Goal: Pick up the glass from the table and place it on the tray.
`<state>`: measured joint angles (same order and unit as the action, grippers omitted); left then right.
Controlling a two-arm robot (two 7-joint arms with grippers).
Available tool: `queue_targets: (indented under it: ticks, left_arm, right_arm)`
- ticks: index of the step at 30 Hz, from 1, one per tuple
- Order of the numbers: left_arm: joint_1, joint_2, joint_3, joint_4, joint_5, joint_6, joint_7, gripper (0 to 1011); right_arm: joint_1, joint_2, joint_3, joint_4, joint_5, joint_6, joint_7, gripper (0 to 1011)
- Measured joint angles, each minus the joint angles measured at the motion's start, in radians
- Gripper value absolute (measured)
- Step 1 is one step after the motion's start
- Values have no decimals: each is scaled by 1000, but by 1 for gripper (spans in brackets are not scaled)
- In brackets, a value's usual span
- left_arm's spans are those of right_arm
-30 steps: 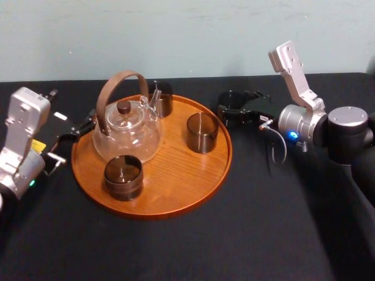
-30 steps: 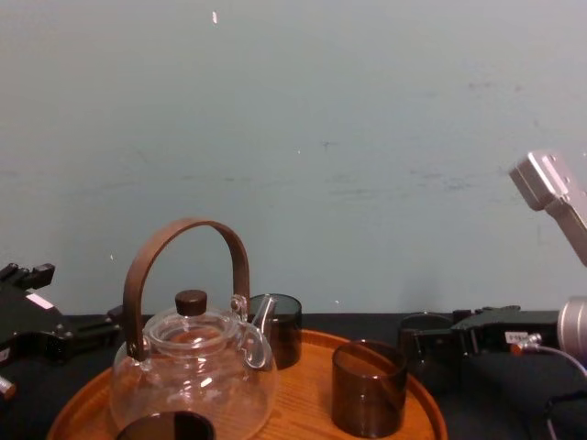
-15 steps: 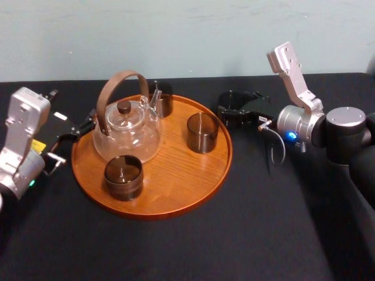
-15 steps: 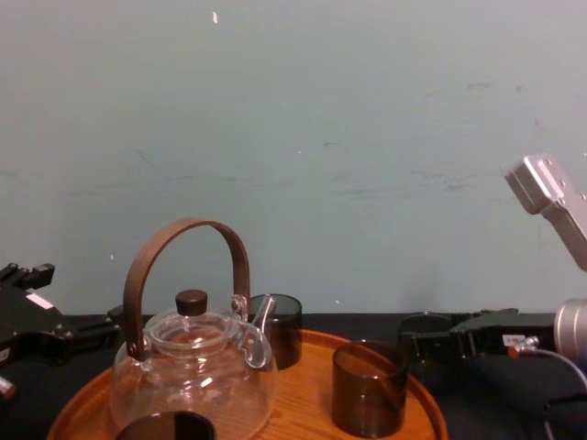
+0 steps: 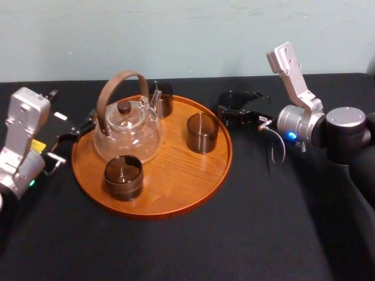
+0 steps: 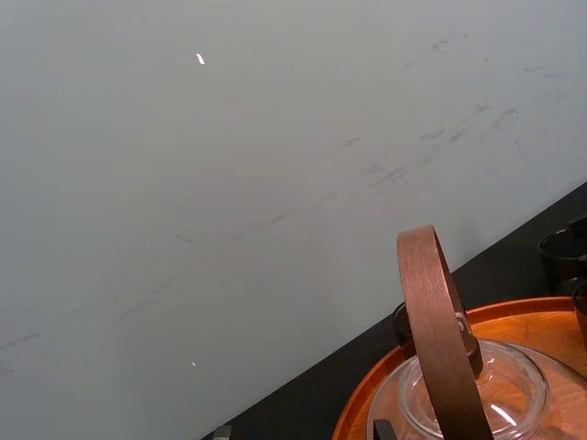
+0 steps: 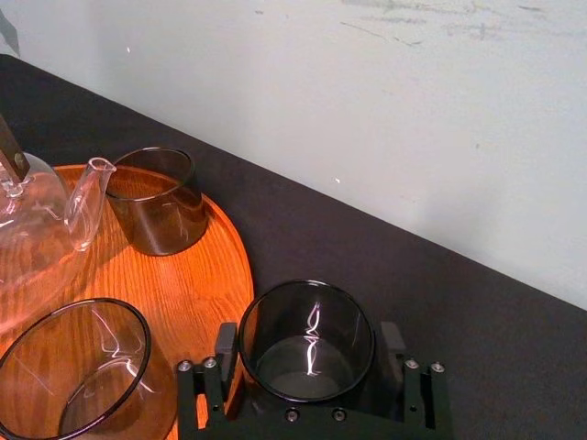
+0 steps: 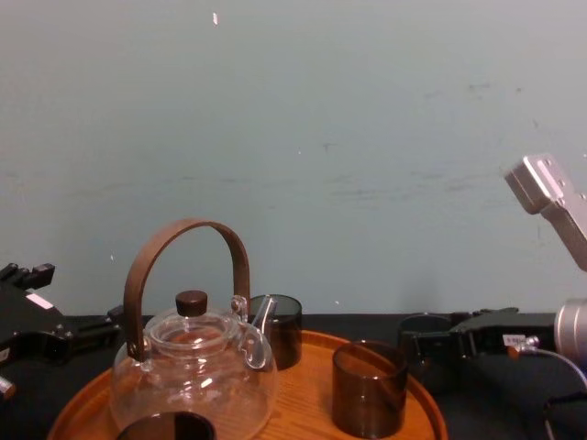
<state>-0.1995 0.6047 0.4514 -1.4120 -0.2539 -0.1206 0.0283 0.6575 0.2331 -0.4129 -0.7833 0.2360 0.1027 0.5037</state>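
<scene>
- The glass (image 7: pixel 307 344) stands on the table (image 5: pixel 246 234), just beside the far-right rim of the tray (image 5: pixel 176 206) and off the wood.
- The right tool (image 5: pixel 229 111) comes in from the right. Its fingers (image 7: pixel 227 346) stand open on both sides of the glass, and the left one is near the tray rim.
- The left tool (image 5: pixel 84 124) is parked above the table just off the tray's left rim. It is spread.
- On the tray, the teapot (image 5: pixel 126 132) is on the left half with its tall brown handle upright.
- The tray also carries the far cup (image 5: pixel 162 102) behind the spout, the right cup (image 5: pixel 202 133) and the near cup (image 5: pixel 123 177).
- The bare wood is the tray's near-right part, between the right cup and the near cup.
- The right cup lies between the glass between the open fingers and that bare wood.
- The table is open near and to the right of the tray. The wall (image 5: pixel 176 35) closes off the far edge right behind the tray and the glass.
- In the head view the tool body covers the base of the glass, so can't tell if it touches the table.
- The far cup is partly behind the teapot spout.
- The near cup is cut off at the bottom of the chest view.
- In the left wrist view the teapot is cut off below the lid.
</scene>
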Motion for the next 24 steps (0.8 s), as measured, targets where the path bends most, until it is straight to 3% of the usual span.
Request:
queue_targets:
  ticks: [5,24]
  left_arm:
    - [0,0,0,0,0,0,0,1002]
    - [0,0,0,0,0,0,0,1001]
  right_arm:
    - [-1,0,0,-1,1,1,0,898]
    - [-1,0,0,-1,4,3,0,898]
